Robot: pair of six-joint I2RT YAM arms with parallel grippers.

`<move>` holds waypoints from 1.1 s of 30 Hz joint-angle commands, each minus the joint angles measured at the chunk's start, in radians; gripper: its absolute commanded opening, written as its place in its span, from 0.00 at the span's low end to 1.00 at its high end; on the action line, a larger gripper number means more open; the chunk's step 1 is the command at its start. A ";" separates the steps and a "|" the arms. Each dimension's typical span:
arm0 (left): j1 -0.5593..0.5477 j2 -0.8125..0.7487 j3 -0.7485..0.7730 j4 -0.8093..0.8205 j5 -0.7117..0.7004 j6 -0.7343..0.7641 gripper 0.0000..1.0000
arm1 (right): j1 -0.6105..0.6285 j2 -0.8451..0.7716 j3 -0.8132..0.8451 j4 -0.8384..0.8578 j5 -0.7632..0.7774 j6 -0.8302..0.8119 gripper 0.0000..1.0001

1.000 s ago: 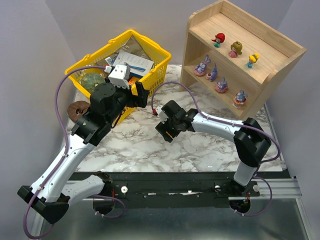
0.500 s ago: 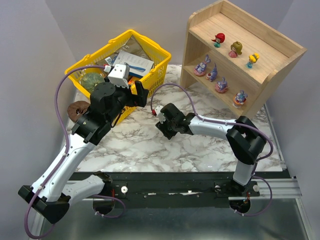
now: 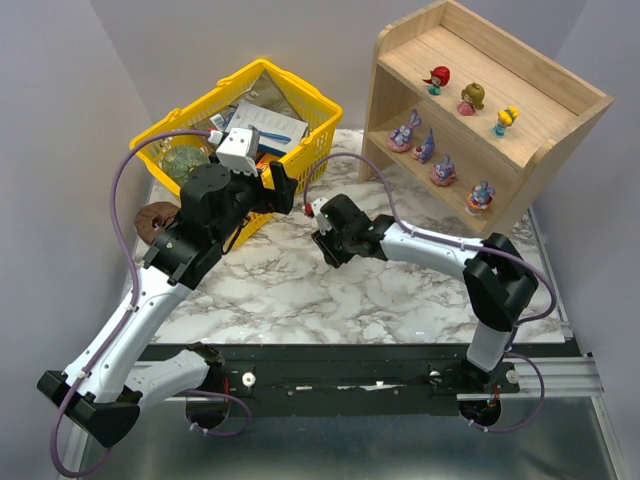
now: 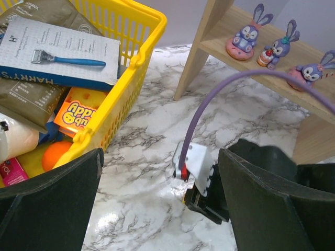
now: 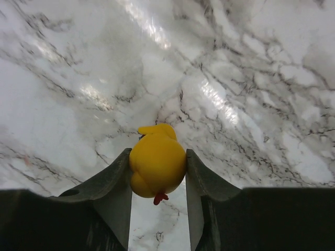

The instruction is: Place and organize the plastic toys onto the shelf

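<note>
A yellow round toy (image 5: 157,166) with a small red bit on its underside sits low in the middle of the right wrist view, pinched between the two fingers of the right gripper (image 5: 158,172); both pads press on its sides. Whether it touches the marble table (image 5: 235,78) cannot be told.

In the top view's upper right stands the shelf (image 3: 560,95). Its upper tier holds a red figurine (image 3: 437,77), an olive-brown one (image 3: 471,98) and a yellow one (image 3: 506,119); four purple long-eared figurines (image 3: 443,170) line the lower tier.

At upper left, the yellow basket (image 4: 141,52) holds a box (image 4: 57,52) reading "HARRY'S" (a blue razor pictured on it) and an orange packet (image 4: 84,115) lettered "Appl".

The left gripper (image 4: 159,151) hangs beside the basket rim, fingers spread wide, holding nothing.
</note>
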 commanded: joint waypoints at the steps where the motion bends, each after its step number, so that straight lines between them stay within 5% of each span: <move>1: 0.006 0.019 0.019 -0.022 0.056 -0.014 0.99 | -0.045 -0.120 0.157 -0.182 -0.045 0.071 0.01; 6: 0.008 0.055 0.030 -0.019 0.166 -0.052 0.99 | -0.098 -0.234 0.287 -0.331 -0.183 0.076 0.01; 18: 0.002 -0.007 -0.064 0.260 0.665 0.150 0.99 | -0.233 -0.375 0.617 -0.608 -0.468 0.174 0.01; 33: -0.202 0.064 -0.007 0.340 0.539 0.374 0.99 | -0.230 -0.392 0.779 -0.705 -0.611 0.243 0.03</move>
